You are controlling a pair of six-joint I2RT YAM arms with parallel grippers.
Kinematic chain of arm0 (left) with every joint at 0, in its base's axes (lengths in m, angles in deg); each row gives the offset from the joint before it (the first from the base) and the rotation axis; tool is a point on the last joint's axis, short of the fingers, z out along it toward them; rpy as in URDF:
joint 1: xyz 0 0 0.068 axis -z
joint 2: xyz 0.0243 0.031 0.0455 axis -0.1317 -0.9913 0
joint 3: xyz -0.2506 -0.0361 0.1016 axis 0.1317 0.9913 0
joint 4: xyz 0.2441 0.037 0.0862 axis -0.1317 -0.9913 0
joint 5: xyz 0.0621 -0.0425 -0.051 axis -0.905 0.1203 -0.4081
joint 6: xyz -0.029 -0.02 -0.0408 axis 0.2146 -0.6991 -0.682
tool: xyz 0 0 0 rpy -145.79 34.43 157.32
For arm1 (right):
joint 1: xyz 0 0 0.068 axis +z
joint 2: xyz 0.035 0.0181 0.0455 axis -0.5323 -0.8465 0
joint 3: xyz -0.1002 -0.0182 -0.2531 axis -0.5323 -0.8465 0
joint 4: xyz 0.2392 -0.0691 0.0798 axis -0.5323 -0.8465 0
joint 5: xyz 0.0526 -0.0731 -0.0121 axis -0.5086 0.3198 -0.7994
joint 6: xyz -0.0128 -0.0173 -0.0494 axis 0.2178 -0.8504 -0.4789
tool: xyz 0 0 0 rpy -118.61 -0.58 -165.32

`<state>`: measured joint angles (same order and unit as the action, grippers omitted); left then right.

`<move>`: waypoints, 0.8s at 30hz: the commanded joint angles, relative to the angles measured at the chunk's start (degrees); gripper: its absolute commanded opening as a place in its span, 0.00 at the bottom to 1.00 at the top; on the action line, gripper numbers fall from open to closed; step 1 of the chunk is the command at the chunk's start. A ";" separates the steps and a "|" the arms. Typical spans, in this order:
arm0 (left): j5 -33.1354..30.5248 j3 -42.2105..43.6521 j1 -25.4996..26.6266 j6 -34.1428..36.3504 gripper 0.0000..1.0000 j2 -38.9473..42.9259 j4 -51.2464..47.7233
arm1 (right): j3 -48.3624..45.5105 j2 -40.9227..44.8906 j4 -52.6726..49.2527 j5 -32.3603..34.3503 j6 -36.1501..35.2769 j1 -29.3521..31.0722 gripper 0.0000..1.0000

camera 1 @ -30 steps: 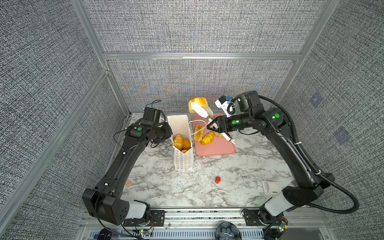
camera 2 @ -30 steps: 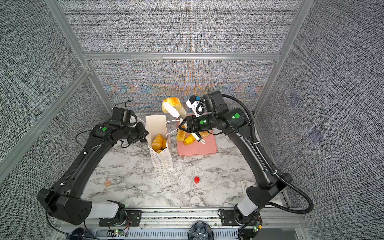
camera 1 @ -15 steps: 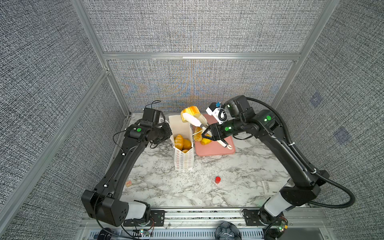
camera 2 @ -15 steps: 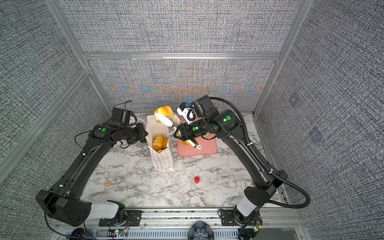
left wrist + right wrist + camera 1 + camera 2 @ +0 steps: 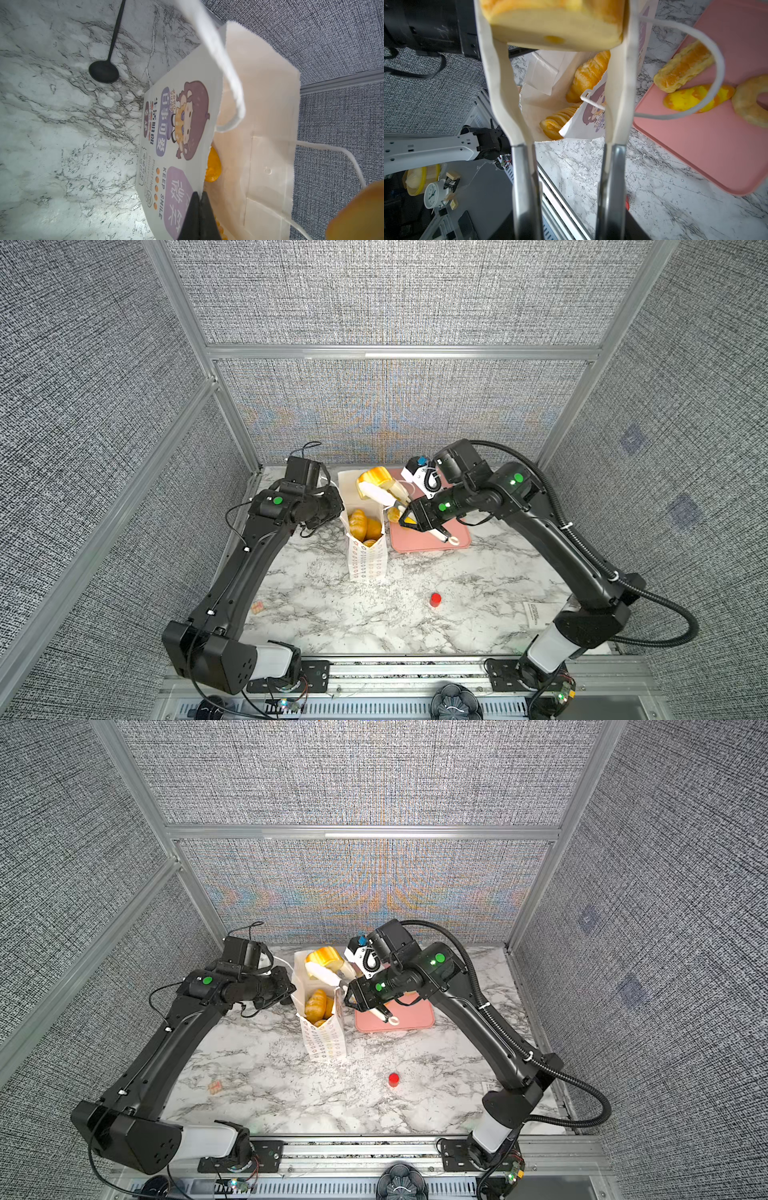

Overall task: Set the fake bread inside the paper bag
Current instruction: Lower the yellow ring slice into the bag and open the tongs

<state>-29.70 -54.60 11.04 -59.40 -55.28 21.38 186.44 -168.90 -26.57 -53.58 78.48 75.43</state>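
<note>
The paper bag [image 5: 368, 556] [image 5: 326, 1040] stands open on the marble table. My left gripper [image 5: 199, 197] is shut on its near rim and pins the printed wall [image 5: 176, 124]. Fake bread lies inside: a golden roll [image 5: 358, 522] [image 5: 588, 76] and a ridged piece [image 5: 558, 122]. My right gripper [image 5: 409, 516] is shut on white tongs [image 5: 618, 93]. The tongs clasp a pale loaf piece [image 5: 376, 477] [image 5: 323, 957] [image 5: 554, 25] above the bag's far end. A long loaf [image 5: 683, 66], a yellow piece [image 5: 695, 99] and a ring cake [image 5: 749, 104] lie on the pink tray.
The pink tray [image 5: 424, 543] [image 5: 411, 1019] lies just right of the bag. A small red cylinder [image 5: 435, 599] stands nearer the front, and a small block [image 5: 257, 606] lies at the front left. A black ladle [image 5: 104, 71] rests on the marble. Grey walls enclose the table.
My right arm has lowered a little, carrying the tongs and loaf piece down towards the bag's mouth. My left gripper has closed fully on the rim.
</note>
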 commanded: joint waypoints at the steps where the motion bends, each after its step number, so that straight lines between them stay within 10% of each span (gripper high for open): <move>1: -0.24 0.13 -0.05 -0.30 0.04 0.27 0.63 | 0.07 -0.27 -0.52 1.52 -1.37 0.41 0.50; 24: -0.13 0.29 -0.07 -0.26 0.04 -0.15 0.96 | 0.46 -2.33 -1.34 3.04 -2.36 1.93 0.58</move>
<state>-29.70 -54.52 11.04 -59.40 -55.26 21.52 186.44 -171.43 -28.67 -50.87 76.66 77.24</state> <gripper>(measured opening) 0.048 0.576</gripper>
